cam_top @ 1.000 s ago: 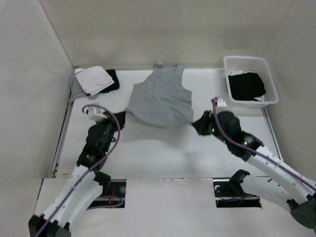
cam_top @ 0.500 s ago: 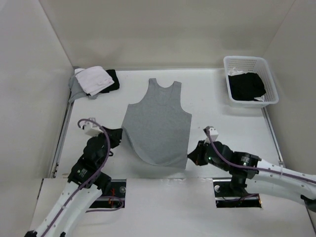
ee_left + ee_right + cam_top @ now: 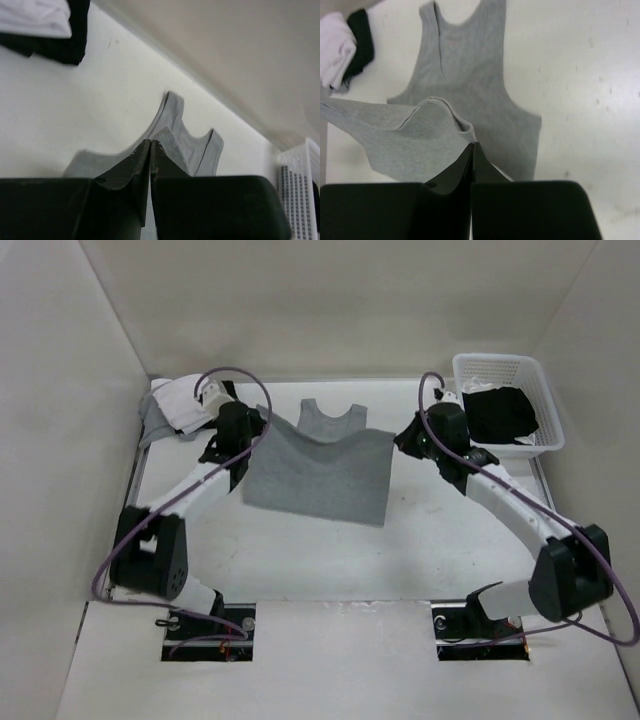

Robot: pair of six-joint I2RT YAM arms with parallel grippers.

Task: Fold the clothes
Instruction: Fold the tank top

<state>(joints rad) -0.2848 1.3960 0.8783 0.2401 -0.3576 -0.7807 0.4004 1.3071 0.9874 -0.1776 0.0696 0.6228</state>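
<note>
Right now the left gripper is pressing its two dark fingers together on a corner of the gray top, with a thin fold of the hem pinched between the tips. The right gripper is doing the same at the opposite corner, its fingers meeting on a bunched edge of the knit. Between the two, the hem is hanging as a sagging sheet above the table, while the neck and straps are lying flat at the far side, so the lifted half is draping over the flat half. Behind the left wrist, the left arm is stretching far forward, its forearm slanting from an elbow low near the table's left edge up toward the middle. The right arm is mirroring that, its elbow sitting low near the right edge and its forearm running diagonally inward and away. A folded white cloth is resting in the far left corner, just beside the left wrist, and a white basket holding a black garment is standing in the far right corner, near the right wrist.
</note>
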